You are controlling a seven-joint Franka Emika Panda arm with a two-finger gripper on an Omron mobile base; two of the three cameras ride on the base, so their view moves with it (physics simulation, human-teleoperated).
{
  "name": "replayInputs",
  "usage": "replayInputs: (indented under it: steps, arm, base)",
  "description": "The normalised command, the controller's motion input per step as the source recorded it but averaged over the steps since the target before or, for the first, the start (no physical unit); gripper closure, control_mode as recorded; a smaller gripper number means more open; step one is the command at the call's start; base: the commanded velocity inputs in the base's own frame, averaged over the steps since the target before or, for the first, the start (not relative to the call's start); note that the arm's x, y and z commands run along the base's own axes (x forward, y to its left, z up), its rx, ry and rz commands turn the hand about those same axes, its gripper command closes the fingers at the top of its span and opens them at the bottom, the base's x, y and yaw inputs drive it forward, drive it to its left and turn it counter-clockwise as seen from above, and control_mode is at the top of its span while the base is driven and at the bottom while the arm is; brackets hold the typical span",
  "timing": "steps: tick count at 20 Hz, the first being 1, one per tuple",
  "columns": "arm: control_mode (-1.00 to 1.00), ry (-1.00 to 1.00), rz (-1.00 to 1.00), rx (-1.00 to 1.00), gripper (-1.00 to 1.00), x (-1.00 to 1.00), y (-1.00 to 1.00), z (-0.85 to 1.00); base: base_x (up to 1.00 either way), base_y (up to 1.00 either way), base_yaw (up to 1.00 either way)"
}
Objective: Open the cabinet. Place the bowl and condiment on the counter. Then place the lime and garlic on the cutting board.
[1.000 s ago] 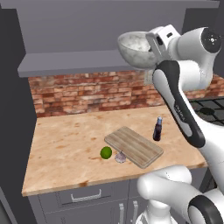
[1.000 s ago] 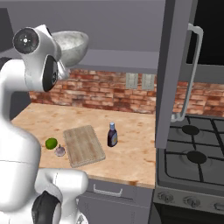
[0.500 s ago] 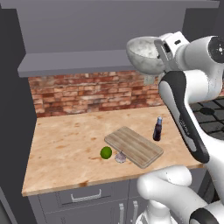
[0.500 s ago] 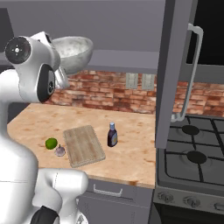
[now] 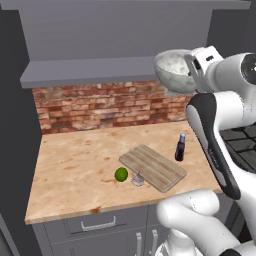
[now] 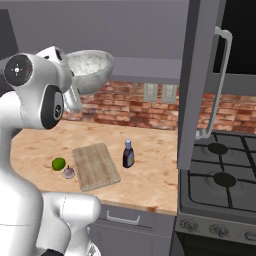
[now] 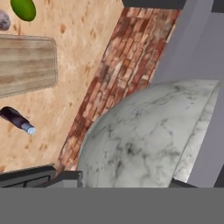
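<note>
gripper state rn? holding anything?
Gripper: shut on the bowl, jaws clamped on its rim, carrying it high in the air above the counter.

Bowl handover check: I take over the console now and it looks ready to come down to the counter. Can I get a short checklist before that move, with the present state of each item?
1. Bowl held by the end effector, high above the counter: ok.
2. Bare counter to set it on, left of the lime: ok.
3. Condiment already standing on the counter, right of the cutting board: ok.
4. Lime and garlic on the cutting board: not ok, both lie on the counter by its near left edge.
5. Cabinet door open: ok.
6. Bowl contents: cannot tell.
</note>
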Motion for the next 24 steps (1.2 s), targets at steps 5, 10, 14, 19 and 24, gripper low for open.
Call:
replayInputs:
  steps: [5,10,14,19,24]
  arm:
    - [-1.0,0.0,-0.07,0.0,1.0,-0.14,-0.25,-0.25]
    - [-1.0,0.0,-0.1,0.0,1.0,-0.2,-0.28,-0.27]
    - [-1.0,0.0,-0.1,0.01,1.0,-0.2,-0.27,-0.28]
    - [-1.0,0.0,-0.1,0.0,1.0,-0.18,-0.26,-0.25]
    - [-1.0,0.0,-0.09,0.01,1.0,-0.2,-0.25,-0.26]
  base:
    - [0.0,0.0,0.0]
    - [0.0,0.0,0.0]
    - [0.0,0.0,0.0]
    - [0.0,0.0,0.0]
    - [0.0,0.0,0.0]
